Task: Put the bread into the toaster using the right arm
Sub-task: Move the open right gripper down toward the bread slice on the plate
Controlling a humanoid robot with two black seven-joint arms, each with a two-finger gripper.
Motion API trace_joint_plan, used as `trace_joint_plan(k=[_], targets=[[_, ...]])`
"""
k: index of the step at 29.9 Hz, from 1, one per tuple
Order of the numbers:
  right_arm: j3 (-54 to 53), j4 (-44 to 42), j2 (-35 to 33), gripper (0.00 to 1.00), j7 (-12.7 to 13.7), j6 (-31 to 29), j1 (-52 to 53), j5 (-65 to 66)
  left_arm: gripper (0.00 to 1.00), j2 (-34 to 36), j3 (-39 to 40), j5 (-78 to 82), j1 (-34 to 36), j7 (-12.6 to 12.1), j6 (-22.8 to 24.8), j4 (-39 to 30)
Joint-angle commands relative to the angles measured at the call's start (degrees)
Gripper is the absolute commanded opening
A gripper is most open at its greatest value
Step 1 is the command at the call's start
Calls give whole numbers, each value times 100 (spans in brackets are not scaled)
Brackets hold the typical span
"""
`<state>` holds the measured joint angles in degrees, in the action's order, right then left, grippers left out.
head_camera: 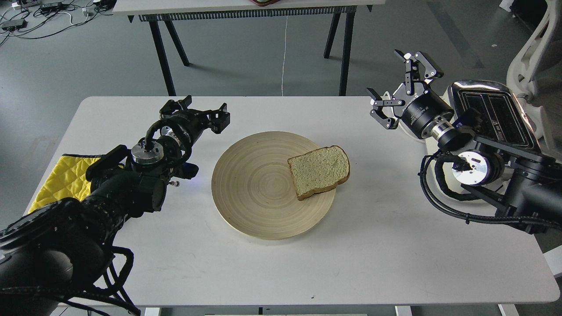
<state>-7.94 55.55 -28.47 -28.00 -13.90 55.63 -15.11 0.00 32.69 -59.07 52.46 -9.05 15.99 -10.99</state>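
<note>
So from the head view, we're basically at the very start of this one: the bread (319, 170) is lying flat on the right side of the round wooden plate (254, 193), its crust edge hanging a bit over the plate's rim, and nothing is touching it. Our right gripper (401, 87) hovers up and to the right of the slice, well apart from it, with its jaws spread wide and empty. The toaster (496, 114) sits at the far right of the white table (373, 254), right behind our right arm, which covers its front and lower body; the chrome top and the two dark slots show, and they look empty, though the angle is shallow enough that we wouldn't swear to it. Our left gripper (204, 115) hangs over the table left of the plate, jaws apart too, holding nothing, and there's a yellow quilted cloth (66, 175) under that arm at the table's left edge. So we reckon the step in hand is the reach. Next move calls for swinging the right gripper down and left to the slice. A flat slice is awkward, so that overhanging crust edge looks like the best spot to pinch, gently, since soft bread squashes or tears.
</note>
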Motion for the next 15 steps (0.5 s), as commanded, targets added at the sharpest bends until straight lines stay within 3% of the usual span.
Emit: trace_joint_plan(k=[1,5,9,15], targets=[[3,113,-80,99,5,527,281,578,100,0,0,0,1,-1,0,0],[64,333,-54,99,418,1326,528,1386,100,0,0,0,1,-1,0,0],[432,588,-80,99,646,2047,730,2011,100,0,0,0,1,-1,0,0],[2101,597,-54,99,682,2734,1248,2188,100,0,0,0,1,-1,0,0]])
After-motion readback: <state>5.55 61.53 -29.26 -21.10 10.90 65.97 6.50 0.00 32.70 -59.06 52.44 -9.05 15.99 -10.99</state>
